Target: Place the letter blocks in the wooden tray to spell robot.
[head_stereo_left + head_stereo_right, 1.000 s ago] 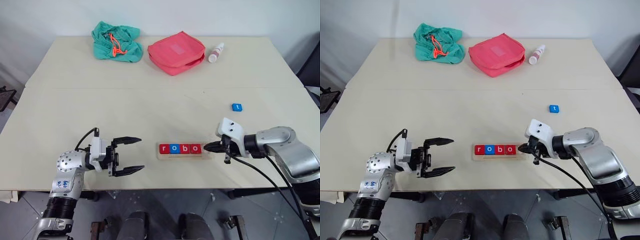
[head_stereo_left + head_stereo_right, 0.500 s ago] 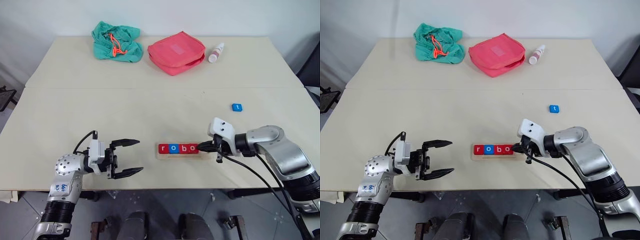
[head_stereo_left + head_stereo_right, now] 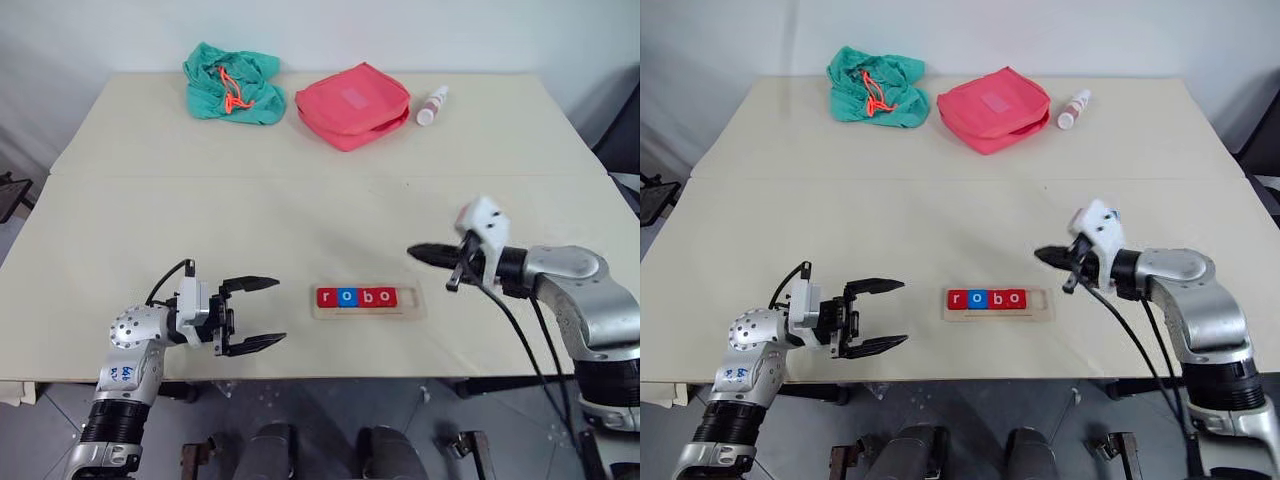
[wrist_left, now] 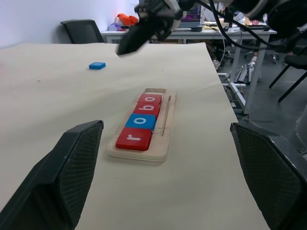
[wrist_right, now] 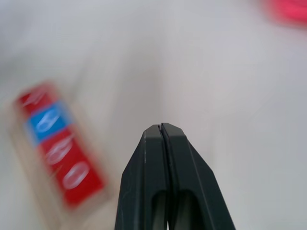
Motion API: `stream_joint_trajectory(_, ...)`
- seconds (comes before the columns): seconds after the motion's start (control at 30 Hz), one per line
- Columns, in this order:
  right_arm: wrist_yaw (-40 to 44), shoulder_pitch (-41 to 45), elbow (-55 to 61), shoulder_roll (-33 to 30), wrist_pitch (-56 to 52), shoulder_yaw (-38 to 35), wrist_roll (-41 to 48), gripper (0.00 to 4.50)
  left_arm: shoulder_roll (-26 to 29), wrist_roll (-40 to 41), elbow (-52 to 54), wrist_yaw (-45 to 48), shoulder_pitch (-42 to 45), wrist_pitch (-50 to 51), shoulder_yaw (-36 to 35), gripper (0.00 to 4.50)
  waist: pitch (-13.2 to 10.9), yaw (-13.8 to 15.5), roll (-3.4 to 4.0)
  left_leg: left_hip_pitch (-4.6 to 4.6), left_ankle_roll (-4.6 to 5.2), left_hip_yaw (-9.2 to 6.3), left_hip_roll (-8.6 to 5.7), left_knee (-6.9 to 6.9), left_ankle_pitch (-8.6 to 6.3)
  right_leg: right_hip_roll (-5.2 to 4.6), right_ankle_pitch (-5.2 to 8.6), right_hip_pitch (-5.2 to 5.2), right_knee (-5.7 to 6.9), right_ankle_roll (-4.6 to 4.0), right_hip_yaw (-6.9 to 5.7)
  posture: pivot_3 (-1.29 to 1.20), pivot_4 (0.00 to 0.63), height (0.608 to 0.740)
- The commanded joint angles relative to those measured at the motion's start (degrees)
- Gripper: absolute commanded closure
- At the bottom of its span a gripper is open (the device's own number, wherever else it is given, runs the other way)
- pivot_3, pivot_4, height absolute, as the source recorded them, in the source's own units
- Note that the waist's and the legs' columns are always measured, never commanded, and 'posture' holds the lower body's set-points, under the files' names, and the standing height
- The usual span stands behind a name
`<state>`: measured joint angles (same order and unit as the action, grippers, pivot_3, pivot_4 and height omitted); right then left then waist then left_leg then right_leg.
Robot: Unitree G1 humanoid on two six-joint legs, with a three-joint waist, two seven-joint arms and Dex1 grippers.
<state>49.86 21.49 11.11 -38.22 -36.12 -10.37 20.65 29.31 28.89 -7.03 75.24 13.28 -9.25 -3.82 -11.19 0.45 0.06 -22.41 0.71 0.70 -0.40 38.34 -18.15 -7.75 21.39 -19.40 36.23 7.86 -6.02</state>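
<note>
The right gripper [image 3: 1043, 256] was pinched fully shut on nothing, lifted clear of the table just beyond the wooden tray [image 3: 997, 301]'s right end, probably so its tip could go for the loose blue "t" block [image 4: 97, 65], which the head views hardly show behind the wrist. The left gripper [image 3: 262, 312] hovered wide open and empty to the tray's left, facing it. The tray lay lengthwise across the table's front, "r o b o" [image 3: 357, 296] reading left to right, the rightmost slot vacant.
</note>
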Motion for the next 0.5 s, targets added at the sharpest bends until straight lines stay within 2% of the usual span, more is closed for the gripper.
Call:
stream_joint_trajectory(0.03,-4.3,-5.7,4.6,-0.1,-2.2,-7.3,2.5,4.1,1.6,1.3,3.3,0.7,-0.5,0.3,-1.2,0.0,0.0,0.3,0.0,0.0,0.01,0.0,-0.01,-0.02,-0.01,0.0,0.0,0.0,0.01,0.0,0.0,0.0,0.15,0.74)
stream_joint_trajectory(0.1,-6.0,-8.6,5.9,0.4,-2.5,-8.7,3.1,3.6,1.9,1.5,3.5,0.7,-0.4,0.5,-1.4,0.0,0.0,0.3,0.0,0.01,0.01,0.03,0.0,-0.06,-0.01,0.0,0.0,-0.02,-0.02,0.0,0.03,0.0,0.15,0.74)
stream_joint_trajectory(0.43,-16.2,-12.0,2.2,3.6,1.5,-11.5,1.2,0.03,2.5,1.1,-1.6,2.5,2.9,-0.2,-2.1,0.0,0.0,-0.4,0.01,0.08,-0.03,0.18,0.05,-0.12,0.03,0.05,0.0,-0.06,0.01,0.0,0.1,0.0,0.15,0.74)
stream_joint_trajectory(0.5,-16.9,-12.8,2.8,3.5,1.4,-11.6,1.6,0.03,2.2,1.0,-2.1,2.5,3.1,-0.5,-2.0,0.0,0.0,-0.4,0.01,0.08,-0.03,0.17,0.05,-0.11,0.03,0.05,0.0,-0.05,0.01,0.0,0.08,0.0,0.15,0.74)
